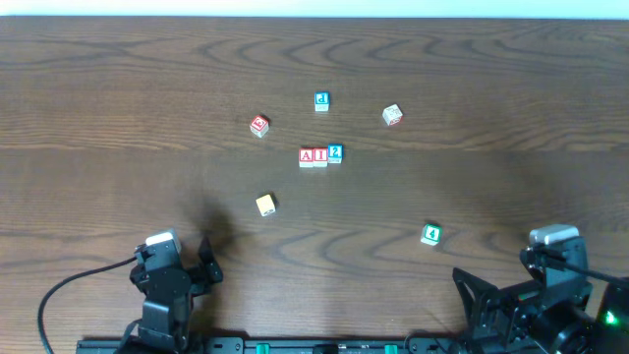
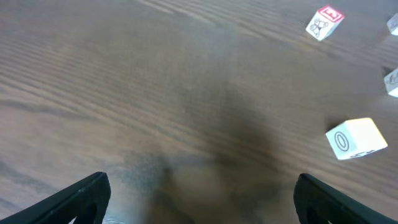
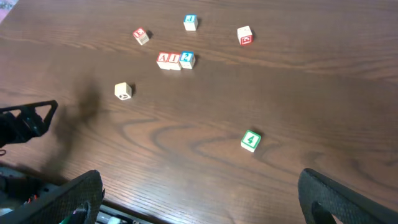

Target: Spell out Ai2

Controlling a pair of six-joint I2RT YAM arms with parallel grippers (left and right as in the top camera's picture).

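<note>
Three blocks stand in a touching row mid-table: a red A block (image 1: pixel 307 156), a red I block (image 1: pixel 320 156) and a blue 2 block (image 1: pixel 335 152). The right wrist view shows the row too, with A (image 3: pixel 164 60), I (image 3: pixel 174 60) and 2 (image 3: pixel 187 59). My left gripper (image 1: pixel 172 273) is open and empty at the near left edge; its wrist view shows the fingers spread wide (image 2: pixel 199 199). My right gripper (image 1: pixel 511 295) is open and empty at the near right edge (image 3: pixel 199 199).
Loose blocks lie around the row: a blue one (image 1: pixel 321 101) behind it, a red one (image 1: pixel 259 126) at the back left, a red-and-white one (image 1: pixel 392 115) at the back right, a yellow-marked one (image 1: pixel 265 204) in front, and a green 4 (image 1: pixel 430 234) near right.
</note>
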